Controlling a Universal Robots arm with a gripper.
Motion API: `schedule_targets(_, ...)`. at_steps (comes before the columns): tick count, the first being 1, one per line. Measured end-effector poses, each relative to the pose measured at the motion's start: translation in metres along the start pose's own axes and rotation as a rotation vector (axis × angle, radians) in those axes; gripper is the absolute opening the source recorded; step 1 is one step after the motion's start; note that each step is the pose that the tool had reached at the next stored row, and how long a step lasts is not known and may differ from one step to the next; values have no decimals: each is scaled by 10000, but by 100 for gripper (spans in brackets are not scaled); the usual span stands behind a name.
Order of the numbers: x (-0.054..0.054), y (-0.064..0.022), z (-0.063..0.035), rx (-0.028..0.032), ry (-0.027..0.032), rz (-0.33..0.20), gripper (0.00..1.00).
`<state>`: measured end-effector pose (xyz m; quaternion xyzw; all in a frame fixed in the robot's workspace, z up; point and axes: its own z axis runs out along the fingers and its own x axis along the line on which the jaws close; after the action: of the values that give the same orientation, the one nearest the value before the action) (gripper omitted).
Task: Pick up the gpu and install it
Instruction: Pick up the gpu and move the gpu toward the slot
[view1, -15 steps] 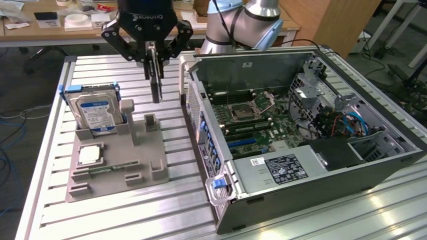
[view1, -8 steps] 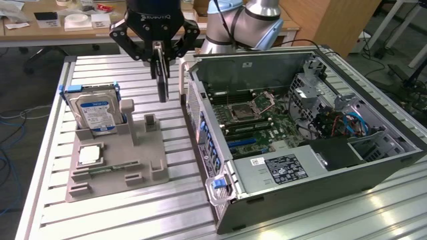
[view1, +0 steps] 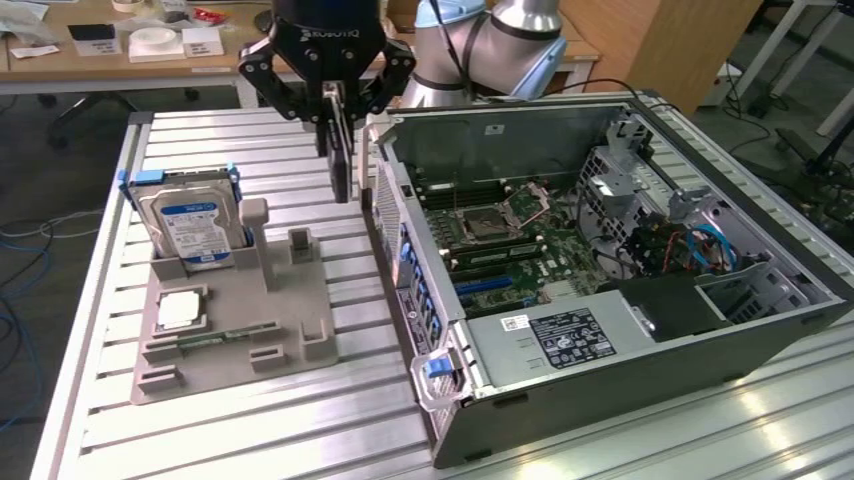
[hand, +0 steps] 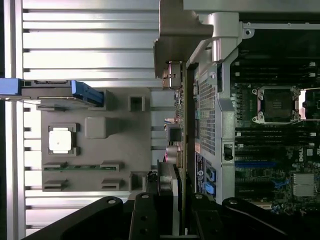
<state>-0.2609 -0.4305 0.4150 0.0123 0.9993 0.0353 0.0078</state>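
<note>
My gripper (view1: 335, 108) hangs above the slatted table, between the grey fixture and the open computer case (view1: 747, 330), shut on the gpu (view1: 343, 160). The gpu is a thin dark card held upright and edge-on, clear of the table, close to the case's rear wall. In the wrist view the gpu (hand: 183, 120) runs as a slim blade away from my gripper (hand: 176, 200), with its metal bracket (hand: 175, 35) at the far end. The motherboard (view1: 501, 235) lies exposed inside the case, with a blue slot (view1: 487, 284) toward its near side, also seen as the blue slot (hand: 254, 164).
The grey fixture (view1: 267, 330) on the exterior view's left holds an upright hard drive (view1: 194, 222), a square processor (view1: 180, 308) and a narrow memory stick (view1: 220, 338). The table edge (view1: 94, 330) runs down the exterior view's left. A desk (view1: 134, 50) with small items stands behind.
</note>
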Motion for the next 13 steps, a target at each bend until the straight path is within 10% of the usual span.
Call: schedule_targets(13,-200,5,4,-1,-1,0,28)
